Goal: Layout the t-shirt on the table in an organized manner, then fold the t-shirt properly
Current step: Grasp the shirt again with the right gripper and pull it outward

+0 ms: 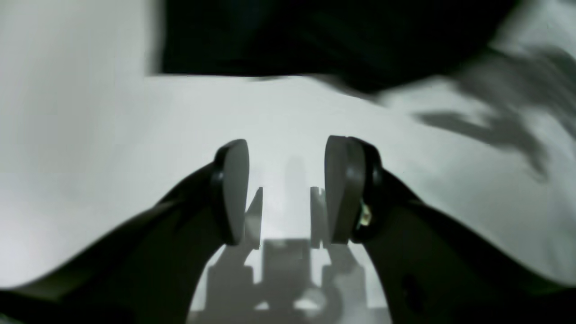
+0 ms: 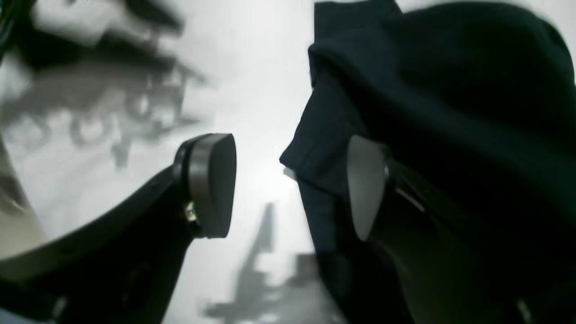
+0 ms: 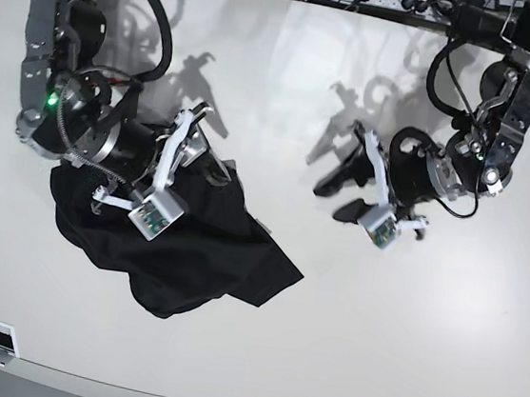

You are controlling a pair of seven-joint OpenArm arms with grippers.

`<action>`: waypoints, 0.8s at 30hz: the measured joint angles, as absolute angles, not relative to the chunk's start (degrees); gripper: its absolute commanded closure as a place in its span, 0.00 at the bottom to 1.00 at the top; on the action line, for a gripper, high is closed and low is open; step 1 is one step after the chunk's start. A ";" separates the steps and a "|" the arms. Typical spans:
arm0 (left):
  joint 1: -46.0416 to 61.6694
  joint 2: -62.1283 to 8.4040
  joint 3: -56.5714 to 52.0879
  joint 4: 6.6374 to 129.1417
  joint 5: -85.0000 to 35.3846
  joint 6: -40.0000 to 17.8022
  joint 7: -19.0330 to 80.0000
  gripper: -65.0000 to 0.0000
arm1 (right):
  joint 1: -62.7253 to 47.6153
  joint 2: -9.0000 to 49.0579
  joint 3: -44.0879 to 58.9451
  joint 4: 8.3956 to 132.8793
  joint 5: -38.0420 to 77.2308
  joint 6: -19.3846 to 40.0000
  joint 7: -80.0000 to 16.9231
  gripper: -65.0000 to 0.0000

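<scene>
**A:** Two arms over the table (image 3: 344, 342), both with jaws apart. What do you need first?

**B:** Biggest first. Where's the shirt?

**A:** Your white table fills the base view, glossy, with arm shadows across it. The t-shirt (image 3: 192, 248) lies crumpled on that view's left half, a black heap with one flap pointing toward the middle. Not laid flat.

**B:** Right arm?

**A:** Your right gripper (image 2: 290, 184) sits at the shirt's upper edge in the base view. On its wrist camera the fingers stand wide. One pad (image 2: 211, 180) is over bare table; the other pad (image 2: 364, 184) is high above a bunched fold of black cloth. Nothing is clamped between them.

**B:** Touching the cloth?

**A:** That far pad is well above the fabric, not touching it.

**B:** Left arm?

**A:** Your left gripper (image 1: 285, 189) is well apart from the heap in the base view, over bare table. Fingers parted with a clear gap and only white surface between them. On its wrist camera, black cloth shows ahead of the tips, not touching.
</scene>
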State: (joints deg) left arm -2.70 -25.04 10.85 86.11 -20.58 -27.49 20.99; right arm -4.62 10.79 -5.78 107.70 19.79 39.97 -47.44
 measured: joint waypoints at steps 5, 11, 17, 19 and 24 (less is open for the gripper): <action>-2.55 -25.28 10.83 86.11 -20.14 -26.98 21.69 0.56 | -2.96 10.63 -14.87 103.42 3.40 31.92 -38.52 0.38; -2.55 -25.39 10.81 86.08 -20.18 -26.98 22.09 0.56 | 2.92 10.79 -22.13 87.70 -1.21 23.22 -38.22 0.38; -2.57 -25.39 10.81 86.08 -20.14 -26.98 22.35 0.56 | 8.40 10.52 -23.53 76.86 -2.07 21.61 -34.85 0.38; -2.55 -25.39 10.81 86.08 -20.14 -26.98 22.39 0.56 | 9.41 10.46 -23.55 74.28 -1.85 21.96 -34.74 0.48; -2.57 -25.41 10.81 86.08 -20.14 -26.98 22.50 0.56 | 10.33 10.46 -23.53 73.41 -1.91 22.31 -34.92 1.00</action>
